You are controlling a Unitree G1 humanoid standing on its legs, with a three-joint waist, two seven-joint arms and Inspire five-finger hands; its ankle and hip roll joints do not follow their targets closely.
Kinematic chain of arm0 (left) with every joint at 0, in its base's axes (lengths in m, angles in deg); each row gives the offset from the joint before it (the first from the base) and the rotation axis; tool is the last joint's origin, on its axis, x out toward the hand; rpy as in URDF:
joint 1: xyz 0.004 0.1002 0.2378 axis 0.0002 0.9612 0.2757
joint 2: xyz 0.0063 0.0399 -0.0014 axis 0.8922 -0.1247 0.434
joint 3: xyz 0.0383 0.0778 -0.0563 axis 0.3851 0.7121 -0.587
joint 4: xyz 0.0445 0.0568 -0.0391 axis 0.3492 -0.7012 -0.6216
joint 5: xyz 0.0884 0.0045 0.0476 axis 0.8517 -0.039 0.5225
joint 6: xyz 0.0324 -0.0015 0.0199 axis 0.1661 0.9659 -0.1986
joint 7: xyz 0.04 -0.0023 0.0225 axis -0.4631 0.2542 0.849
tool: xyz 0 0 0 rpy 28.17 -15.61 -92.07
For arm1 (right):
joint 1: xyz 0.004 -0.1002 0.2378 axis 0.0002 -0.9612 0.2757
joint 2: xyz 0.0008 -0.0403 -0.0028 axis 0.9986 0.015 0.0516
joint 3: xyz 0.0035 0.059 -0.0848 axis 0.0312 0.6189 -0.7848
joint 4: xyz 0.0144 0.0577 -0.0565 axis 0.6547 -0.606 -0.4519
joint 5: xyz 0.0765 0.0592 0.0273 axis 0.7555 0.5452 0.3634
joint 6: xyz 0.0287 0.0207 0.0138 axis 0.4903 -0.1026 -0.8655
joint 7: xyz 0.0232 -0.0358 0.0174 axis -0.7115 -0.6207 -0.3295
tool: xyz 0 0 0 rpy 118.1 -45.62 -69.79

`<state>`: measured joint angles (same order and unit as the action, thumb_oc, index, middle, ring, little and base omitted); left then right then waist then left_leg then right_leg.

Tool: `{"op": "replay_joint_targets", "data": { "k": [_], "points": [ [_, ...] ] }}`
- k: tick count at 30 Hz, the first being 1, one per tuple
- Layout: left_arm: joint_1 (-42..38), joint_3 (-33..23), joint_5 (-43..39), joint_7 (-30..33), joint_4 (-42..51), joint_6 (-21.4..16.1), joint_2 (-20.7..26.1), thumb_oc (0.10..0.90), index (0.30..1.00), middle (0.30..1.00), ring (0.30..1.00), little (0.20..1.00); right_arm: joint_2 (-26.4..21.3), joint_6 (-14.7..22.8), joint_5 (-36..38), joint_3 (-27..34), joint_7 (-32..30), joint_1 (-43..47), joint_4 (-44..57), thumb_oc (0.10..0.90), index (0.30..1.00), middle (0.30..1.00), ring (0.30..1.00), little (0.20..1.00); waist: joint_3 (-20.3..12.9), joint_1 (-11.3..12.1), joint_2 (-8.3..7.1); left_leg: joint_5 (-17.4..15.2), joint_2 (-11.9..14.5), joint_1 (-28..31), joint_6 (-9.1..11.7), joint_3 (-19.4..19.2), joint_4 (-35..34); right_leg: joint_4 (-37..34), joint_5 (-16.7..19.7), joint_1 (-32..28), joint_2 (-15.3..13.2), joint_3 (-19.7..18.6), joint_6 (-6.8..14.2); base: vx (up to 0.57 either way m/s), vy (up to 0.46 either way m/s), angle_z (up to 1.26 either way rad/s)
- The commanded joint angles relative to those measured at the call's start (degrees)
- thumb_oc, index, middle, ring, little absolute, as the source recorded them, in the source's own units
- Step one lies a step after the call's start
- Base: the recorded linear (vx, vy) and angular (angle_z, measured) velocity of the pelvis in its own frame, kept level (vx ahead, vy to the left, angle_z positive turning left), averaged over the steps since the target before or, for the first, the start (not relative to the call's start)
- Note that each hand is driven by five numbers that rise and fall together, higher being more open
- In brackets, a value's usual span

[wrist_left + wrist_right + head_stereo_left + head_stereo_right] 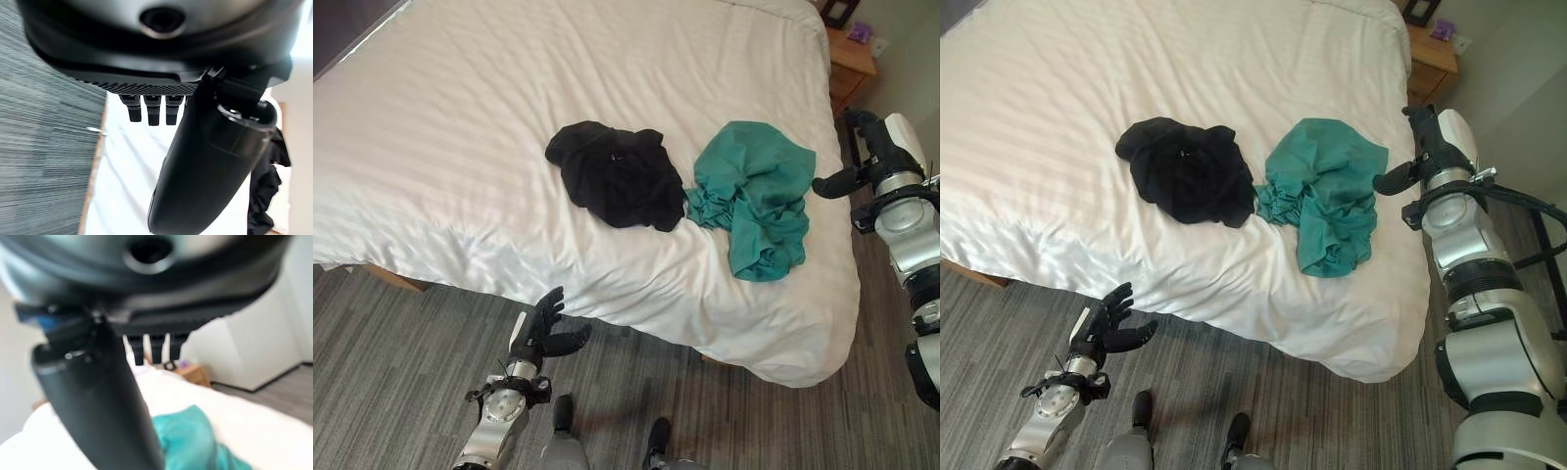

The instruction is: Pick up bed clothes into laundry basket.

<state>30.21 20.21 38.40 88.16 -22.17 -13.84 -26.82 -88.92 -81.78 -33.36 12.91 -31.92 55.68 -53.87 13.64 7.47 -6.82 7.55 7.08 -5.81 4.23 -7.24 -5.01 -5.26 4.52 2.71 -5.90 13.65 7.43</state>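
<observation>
Here, a black garment [617,174] and a teal garment [754,196] lie touching on the bed [460,147]; the left robot hand [540,331] and the right robot hand [862,157] hover with fingers spread apart, holding nothing.

You see a white bed [460,127] with faint stripes; on it a black garment [617,176], a teal one [754,191] beside it. Grey streaked carpet [401,352] lies below.

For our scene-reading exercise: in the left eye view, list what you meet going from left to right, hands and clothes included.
Left hand → black garment → teal garment → right hand.
</observation>
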Motion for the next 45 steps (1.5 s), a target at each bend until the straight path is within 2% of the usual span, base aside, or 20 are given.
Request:
{"op": "replay_joint_targets", "data": {
  "k": [1,5,6,8,10,12,13,18,19,20,23,26,29,30,32,36,37,39,42,45],
  "points": [
    [-0.57,-0.85,0.59,-1.11,4.14,-4.42,0.32,0.8,0.9,0.9,0.9,0.9,-2.45,2.97,5.81,-0.83,-0.3,8.01,1.46,0.8,0.9,0.9,0.9,0.9,-2.15,1.63,-1.51,-1.62,-0.03,-2.21,3.01,-1.03,0.01,0.26,1.64,1.53,-1.69,0.89,4.56,0.0,0.0,0.0],
    [1.31,-1.45,0.78,-1.04,3.02,-4.17,-0.09,0.8,0.9,0.9,0.9,0.9,1.66,3.08,5.05,-1.62,-0.24,7.13,5.85,0.8,0.9,0.9,0.9,0.9,-1.62,1.6,-1.06,-1.06,1.03,-2.89,3.46,-1.66,0.01,0.26,1.62,2.14,-1.42,0.65,4.41,0.0,-0.038,-0.04],
    [2.13,-1.51,0.56,-1.07,2.7,-3.88,-0.2,0.8,0.9,0.9,0.9,0.9,4.2,3.01,2.84,-1.9,-0.81,5.92,6.97,0.8,0.9,0.9,0.9,0.9,-1.43,1.79,-0.8,-0.9,1.22,-2.94,3.49,-1.81,0.01,0.26,1.52,2.21,-1.33,0.46,4.15,0.01,-0.049,-0.04],
    [2.34,-1.46,0.59,-1.17,2.7,-3.86,-0.03,0.8,0.9,0.9,0.9,0.9,5.24,2.85,0.92,-2.39,-1.15,5.98,6.51,0.8,0.9,0.9,0.9,0.9,-1.42,1.96,-0.61,-0.88,1.26,-3.02,3.55,-1.79,0.01,0.26,1.49,2.32,-1.33,0.3,4.05,0.02,-0.038,-0.07],
    [2.63,-1.09,0.36,-1.49,3.22,-3.84,0.38,0.8,0.9,0.9,0.9,0.9,7.78,2.3,-3.53,-3.37,-2.03,7.17,2.87,0.8,0.9,0.9,0.9,0.9,-1.14,2.64,0.28,-0.72,1.36,-3.46,3.72,-1.48,0.01,0.26,1.41,2.82,-1.34,0.35,3.99,0.02,-0.028,-0.1],
    [2.59,-0.71,0.13,-1.63,3.41,-3.85,0.57,0.8,0.9,0.9,0.9,0.9,8.85,2.05,-4.83,-3.76,-2.38,8.32,0.04,0.8,0.9,0.9,0.9,0.9,-0.87,3.02,0.75,-0.53,1.4,-3.91,3.85,-1.29,0.01,0.26,1.43,3.19,-1.39,0.47,3.93,-0.02,-0.008,0.02],
    [1.79,-0.02,-0.46,-1.74,3.07,-3.88,0.74,0.8,0.9,0.9,0.9,0.9,11.18,1.74,-6.29,-4.0,-3.22,10.42,-6.39,0.8,0.9,0.9,0.9,0.9,-0.48,3.74,1.86,-0.04,1.45,-5.28,4.19,-0.8,0.01,0.26,1.4,4.25,-1.45,0.84,3.89,-0.04,-0.019,0.02],
    [-0.02,2.4,0.04,-1.93,-2.45,-3.51,0.37,0.8,0.9,0.9,0.9,0.9,12.95,1.07,-6.99,-3.97,-1.57,11.53,-16.0,0.8,0.9,0.9,0.9,0.9,-0.45,5.82,4.32,1.03,1.48,-7.84,5.01,0.09,0.01,0.26,0.97,5.71,-1.58,2.2,4.13,-0.01,-0.014,0.18],
    [-0.12,2.52,0.58,-1.84,-4.74,-3.32,0.14,0.8,0.9,0.9,0.9,0.9,12.88,1.06,-7.32,-4.29,-1.2,11.77,-16.45,0.4,0.3,0.3,0.3,0.3,-0.67,6.04,4.49,1.09,1.51,-7.84,5.07,0.19,0.01,0.26,0.86,5.56,-1.61,2.33,4.13,0.0,0.0,0.0],
    [-0.22,2.56,0.6,-1.84,-4.9,-3.42,0.06,0.8,0.9,0.9,0.9,0.9,12.85,1.08,-7.32,-4.33,-1.19,11.83,-16.49,0.4,0.3,0.3,0.3,0.3,-0.63,6.04,4.54,1.08,1.52,-7.82,5.08,0.21,0.01,0.26,0.85,5.53,-1.6,2.35,4.13,0.0,0.0,0.0],
    [-0.4,0.79,2.05,-0.27,-18.41,-2.21,-1.57,0.8,0.9,0.9,0.9,0.9,12.21,1.42,-8.62,-6.44,-0.95,13.82,-13.63,0.4,0.3,0.3,0.3,0.3,-1.43,5.87,4.42,0.65,1.78,-5.96,5.3,-0.38,0.01,0.26,0.25,3.47,-1.72,2.33,4.09,0.01,0.009,0.0],
    [-0.89,-2.69,2.2,1.17,-29.32,-1.26,-2.74,0.8,0.9,0.9,0.9,0.9,10.54,1.87,-8.15,-8.16,-2.06,16.99,-7.07,0.4,0.3,0.3,0.3,0.3,-2.63,4.21,3.28,0.18,1.9,-3.9,5.24,-1.28,0.01,0.26,0.31,1.94,-1.88,1.76,4.07,0.05,0.038,0.02],
    [-0.84,-6.63,2.7,2.11,-38.26,-0.2,-3.04,0.8,0.9,0.9,0.9,0.9,4.62,2.71,-6.78,-9.43,-3.97,21.11,-0.01,0.4,0.3,0.3,0.3,0.3,-4.45,2.01,1.46,-0.97,1.87,-1.26,4.98,-2.21,0.01,0.26,0.26,-0.06,-2.1,1.02,4.25,0.08,0.034,-0.01],
    [-0.85,-6.63,2.7,2.11,-38.27,-0.21,-3.04,0.8,0.9,0.9,0.9,0.9,4.62,2.71,-6.78,-9.43,-3.97,21.12,-0.01,0.4,0.3,0.3,0.3,0.3,-4.5,2.0,1.46,-0.96,1.86,-1.33,4.98,-2.2,0.01,0.26,0.27,0.01,-2.1,1.03,4.25,0.09,0.054,-0.04],
    [-0.52,-11.34,2.35,3.42,-45.33,0.93,-2.62,0.8,0.9,0.9,0.9,0.9,-3.79,3.4,-3.75,-9.66,-6.38,23.82,6.5,0.4,0.3,0.3,0.3,0.3,-6.5,-0.35,0.15,-2.13,1.63,0.95,4.84,-2.78,0.01,0.26,0.13,-1.58,-2.62,0.37,4.6,0.09,0.082,-0.03],
    [0.91,-17.75,-0.31,4.15,-49.51,1.81,-2.73,0.8,0.9,0.9,0.9,0.9,-15.03,4.83,1.97,-4.08,-9.71,19.15,12.31,0.4,0.3,0.3,0.3,0.3,-9.13,-2.51,-0.39,-3.13,1.14,2.86,4.42,-3.21,0.01,0.26,0.34,-3.03,-3.16,0.25,4.91,0.08,0.063,0.02],
    [1.42,-19.91,-1.2,4.38,-50.07,2.05,-2.69,0.8,0.9,0.9,0.9,0.9,-18.44,5.05,2.94,-1.0,-11.04,16.05,14.4,0.4,0.3,0.3,0.3,0.3,-9.59,-3.23,-0.21,-3.38,0.98,3.31,4.3,-3.33,0.01,0.26,0.48,-3.39,-3.33,0.2,5.07,0.08,0.054,0.07],
    [1.93,-22.93,-2.71,4.89,-49.66,1.99,-3.24,0.8,0.9,0.9,0.9,0.9,-22.29,5.7,4.19,7.67,-13.17,6.46,21.44,0.4,0.3,0.3,0.3,0.3,-10.16,-4.63,0.38,-3.83,0.81,4.1,4.12,-3.54,0.01,0.26,0.71,-3.78,-3.66,0.0,5.29,0.06,0.05,0.08],
    [3.13,-26.52,-4.62,5.43,-48.87,1.84,-2.5,0.8,0.9,0.9,0.9,0.9,-23.21,6.52,8.3,22.94,-14.8,-9.53,25.68,0.4,0.3,0.3,0.3,0.3,-10.9,-5.96,0.65,-4.62,0.54,5.17,3.81,-4.06,0.01,0.26,1.02,-4.08,-4.05,-0.5,5.68,0.04,0.038,0.13],
    [3.52,-27.52,-3.7,5.6,-49.08,1.9,-0.58,0.8,0.9,0.9,0.9,0.9,-21.47,5.83,7.78,31.77,-13.49,-21.68,26.27,0.4,0.3,0.3,0.3,0.3,-11.23,-6.25,0.42,-4.98,0.54,6.15,3.6,-4.72,0.01,0.26,1.44,-4.01,-4.32,-1.3,5.84,0.02,0.028,0.06]
  ]
}}
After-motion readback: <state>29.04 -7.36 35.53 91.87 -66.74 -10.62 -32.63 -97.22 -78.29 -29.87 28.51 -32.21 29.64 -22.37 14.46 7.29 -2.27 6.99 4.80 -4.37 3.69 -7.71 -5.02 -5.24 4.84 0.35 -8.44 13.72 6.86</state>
